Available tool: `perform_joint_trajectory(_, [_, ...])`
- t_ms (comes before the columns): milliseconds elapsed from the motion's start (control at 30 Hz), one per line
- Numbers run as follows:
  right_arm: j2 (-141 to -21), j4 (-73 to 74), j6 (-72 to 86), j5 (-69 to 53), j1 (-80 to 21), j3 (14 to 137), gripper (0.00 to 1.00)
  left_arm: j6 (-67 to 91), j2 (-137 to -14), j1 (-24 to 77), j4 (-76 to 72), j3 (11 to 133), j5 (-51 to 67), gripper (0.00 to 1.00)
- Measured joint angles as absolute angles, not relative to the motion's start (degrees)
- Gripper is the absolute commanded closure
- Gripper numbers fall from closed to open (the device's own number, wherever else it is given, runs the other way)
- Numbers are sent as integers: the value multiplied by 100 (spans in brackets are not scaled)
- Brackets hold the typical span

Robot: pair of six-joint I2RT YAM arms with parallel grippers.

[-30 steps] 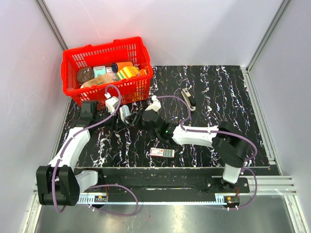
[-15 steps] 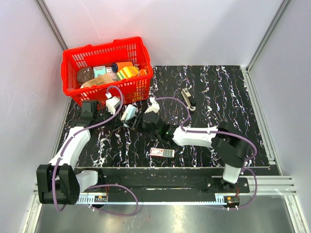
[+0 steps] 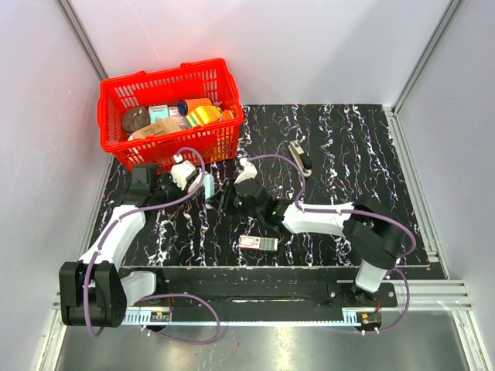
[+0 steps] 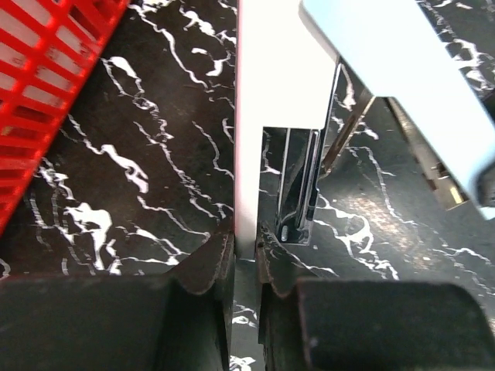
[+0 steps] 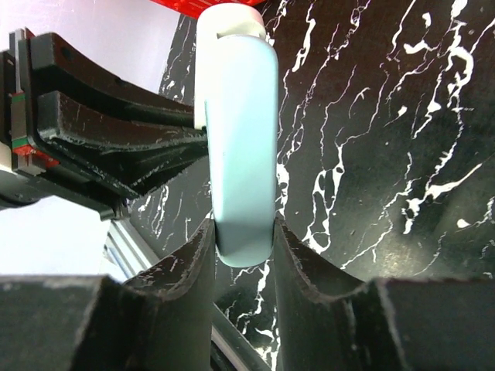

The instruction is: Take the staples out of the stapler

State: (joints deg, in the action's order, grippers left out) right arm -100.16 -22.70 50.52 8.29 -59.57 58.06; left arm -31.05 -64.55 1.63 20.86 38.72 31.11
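The pale blue-and-white stapler [image 3: 209,185] is held above the mat between both grippers and stands hinged open. In the left wrist view its thin white part [image 4: 249,139] runs up from my left gripper [image 4: 246,249], which is shut on its near end. The pale blue top [image 4: 402,85] swings away to the right. A shiny metal channel [image 4: 302,182] shows between them; I cannot tell whether the staples lie in it. My right gripper [image 5: 242,232] is shut on the rounded end of the blue body [image 5: 240,139], with the left gripper's black fingers [image 5: 116,139] close beside it.
A red basket [image 3: 166,79] full of items stands at the back left, close behind the left gripper [image 3: 198,184]. A flat white-and-red box [image 3: 257,243] lies near the front edge of the black marbled mat [image 3: 348,154]. A small beige-and-black object [image 3: 299,157] lies mid-right.
My left gripper has closed from open onto the stapler's white part. The stapler and both grippers have shifted slightly right and toward the front.
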Motion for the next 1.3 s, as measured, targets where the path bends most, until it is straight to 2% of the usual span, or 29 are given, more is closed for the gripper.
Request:
perform_joint_trajectory(267, [-9937, -1844, 4069, 633, -5837, 5898, 100, -3758, -6416, 235, 1487, 3570, 2565, 100])
perform_joint_trajectory(533, [-9937, -1288, 2860, 456, -5828, 6060, 100, -4893, -6195, 572, 637, 2950, 1398, 100])
perform_joint_trajectory(733, [-9937, -1079, 2510, 336, -5828, 6136, 98, -5284, -6195, 768, 353, 2681, 991, 100])
perform_joint_trajectory(833, [-9937, -1087, 2569, 342, -5828, 6187, 61, -5142, -6158, 825, 362, 2714, 941, 100])
perform_joint_trajectory(967, [-9937, -1404, 2985, 220, -5776, 6095, 35, -4399, -6114, 805, 967, 3162, 1175, 100])
perform_joint_trajectory(1100, [-9937, -2523, 3634, -279, -5551, 5548, 29, -3343, -5942, 777, 1546, 3817, 1743, 100])
perform_joint_trajectory(1300, [-9937, -3614, 4241, -569, -5389, 5157, 29, -2145, -5717, 777, 1935, 4327, 2423, 100])
